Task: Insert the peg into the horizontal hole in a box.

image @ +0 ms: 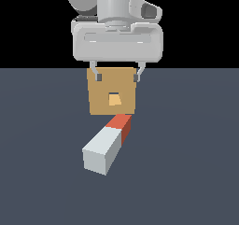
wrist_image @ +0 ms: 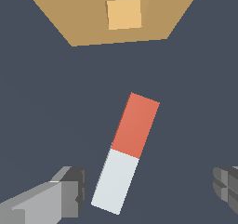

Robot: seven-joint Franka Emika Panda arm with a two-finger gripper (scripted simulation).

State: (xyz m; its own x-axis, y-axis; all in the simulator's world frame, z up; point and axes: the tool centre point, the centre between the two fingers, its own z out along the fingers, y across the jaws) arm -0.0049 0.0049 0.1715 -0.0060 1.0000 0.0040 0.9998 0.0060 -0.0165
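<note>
The peg (image: 108, 142) lies flat on the dark floor, its pale grey-white half toward the camera and its orange-red half pointing at the box. The tan-brown box (image: 100, 102) stands just beyond the orange end, with the lighter square hole (image: 114, 99) in the middle of its face. My gripper (image: 116, 75) hangs open and empty above the peg, in front of the box's upper edge. In the wrist view the peg (wrist_image: 125, 151) lies at a slant, its white end between the two spread fingers (wrist_image: 69, 195). My gripper (wrist_image: 149, 188) holds nothing, and the box (wrist_image: 69, 14) and hole (wrist_image: 123, 14) lie beyond.
The dark grey floor (image: 186, 172) stretches around the peg and box. No other objects show.
</note>
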